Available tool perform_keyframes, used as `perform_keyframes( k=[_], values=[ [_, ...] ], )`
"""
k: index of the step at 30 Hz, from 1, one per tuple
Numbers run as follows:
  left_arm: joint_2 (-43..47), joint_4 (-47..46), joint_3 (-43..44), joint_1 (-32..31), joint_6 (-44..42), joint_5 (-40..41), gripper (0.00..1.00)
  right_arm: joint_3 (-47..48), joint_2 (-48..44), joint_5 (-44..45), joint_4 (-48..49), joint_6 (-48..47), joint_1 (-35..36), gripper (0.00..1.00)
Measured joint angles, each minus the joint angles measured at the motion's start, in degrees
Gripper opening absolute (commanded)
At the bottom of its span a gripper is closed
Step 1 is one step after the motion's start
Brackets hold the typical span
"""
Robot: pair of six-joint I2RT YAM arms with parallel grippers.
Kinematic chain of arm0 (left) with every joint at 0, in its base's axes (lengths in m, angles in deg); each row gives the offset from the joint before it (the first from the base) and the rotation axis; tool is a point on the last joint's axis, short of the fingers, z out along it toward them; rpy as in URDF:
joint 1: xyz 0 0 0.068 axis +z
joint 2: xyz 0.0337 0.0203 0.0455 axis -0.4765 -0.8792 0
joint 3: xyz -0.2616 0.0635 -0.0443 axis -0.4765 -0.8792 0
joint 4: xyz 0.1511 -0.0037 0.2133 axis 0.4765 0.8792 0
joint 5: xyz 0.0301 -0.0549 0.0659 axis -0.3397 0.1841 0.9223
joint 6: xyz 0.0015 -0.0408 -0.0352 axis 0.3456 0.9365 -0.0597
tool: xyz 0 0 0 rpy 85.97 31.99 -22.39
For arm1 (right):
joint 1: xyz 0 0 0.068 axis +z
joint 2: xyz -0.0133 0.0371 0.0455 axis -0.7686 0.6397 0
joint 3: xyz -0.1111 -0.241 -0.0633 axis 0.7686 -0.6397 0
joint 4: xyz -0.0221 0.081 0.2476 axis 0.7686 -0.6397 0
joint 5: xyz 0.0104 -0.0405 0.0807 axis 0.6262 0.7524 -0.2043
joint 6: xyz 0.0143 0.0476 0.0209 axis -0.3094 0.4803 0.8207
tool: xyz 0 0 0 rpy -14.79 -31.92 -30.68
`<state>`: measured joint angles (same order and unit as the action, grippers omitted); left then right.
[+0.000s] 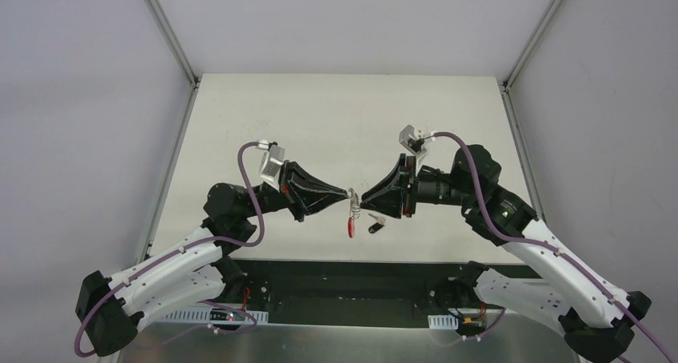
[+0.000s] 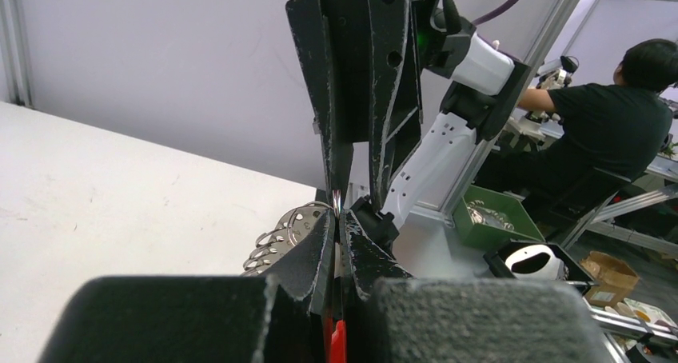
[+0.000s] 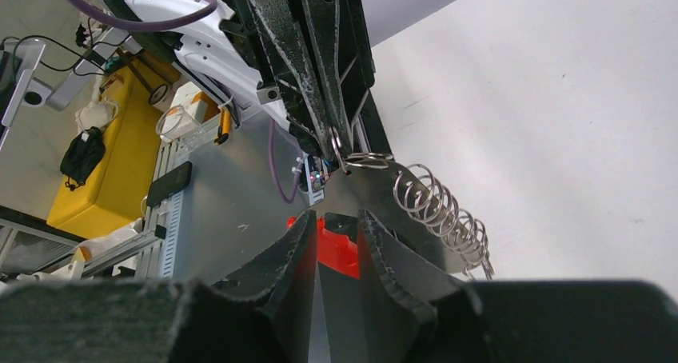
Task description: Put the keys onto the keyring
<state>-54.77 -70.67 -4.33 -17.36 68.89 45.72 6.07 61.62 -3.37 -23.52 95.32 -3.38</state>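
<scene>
The keyring hangs above the table's near middle, between the two gripper tips. My left gripper is shut on one thin silver loop. The bunch of rings fans out to one side, and the red crescent dangles below. My right gripper faces the left one tip to tip, its jaws a little apart. The red piece shows in the gap, and I cannot tell whether the jaws touch it. A small silver and black thing, apparently the keys, hangs in the air near the right gripper's tip.
The white table has metal frame posts at its back corners and a dark rail along the near edge. Beyond the table, a person sits at a bench near a green bin.
</scene>
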Motion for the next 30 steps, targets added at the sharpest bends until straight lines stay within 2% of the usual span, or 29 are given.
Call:
perform_keyframes(
  k=[13,30],
  values=[
    [-0.9,-3.7,-0.6,0.0,2.1,0.0,0.0,0.7,3.3,0.0,3.8,0.2,2.6,0.28],
    [-1.0,-5.0,-0.6,0.0,3.3,0.0,0.0,2.8,4.1,1.9,3.9,-1.6,4.0,0.28]
  ],
)
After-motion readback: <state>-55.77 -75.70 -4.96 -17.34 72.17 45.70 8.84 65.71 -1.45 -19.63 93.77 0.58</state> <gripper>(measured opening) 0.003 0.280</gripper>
